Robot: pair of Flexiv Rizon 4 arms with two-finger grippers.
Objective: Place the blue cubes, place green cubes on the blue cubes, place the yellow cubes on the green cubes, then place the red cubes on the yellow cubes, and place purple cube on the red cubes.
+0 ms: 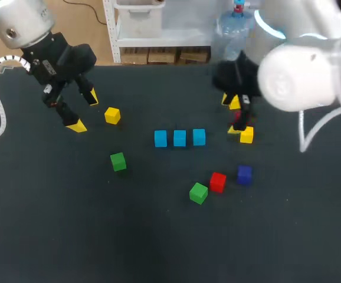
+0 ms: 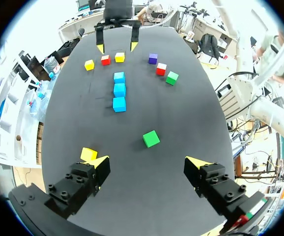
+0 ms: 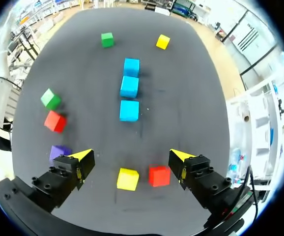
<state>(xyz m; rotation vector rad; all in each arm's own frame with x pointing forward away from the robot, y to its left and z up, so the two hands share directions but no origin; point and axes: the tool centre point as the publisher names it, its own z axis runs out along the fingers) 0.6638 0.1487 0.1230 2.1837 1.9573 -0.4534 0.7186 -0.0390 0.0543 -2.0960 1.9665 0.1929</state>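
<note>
Three blue cubes (image 1: 179, 138) sit in a row mid-frame. The left-centre green cube (image 1: 118, 161) lies below-right of my left gripper (image 1: 84, 111), the nearer one, jaws apart; my right gripper (image 1: 234, 116), upper right, is also spread

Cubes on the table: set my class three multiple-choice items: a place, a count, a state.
1. The purple cube lies: A on a blue cube; B beside a red cube; C in a gripper.
2. The blue cubes number: A two; B three; C five.
3. The left gripper is: A open; B shut on a green cube; C shut on a yellow cube.
Key: B, red one alongside; B, three in a row; A, fingers apart, gripping nothing.
</note>
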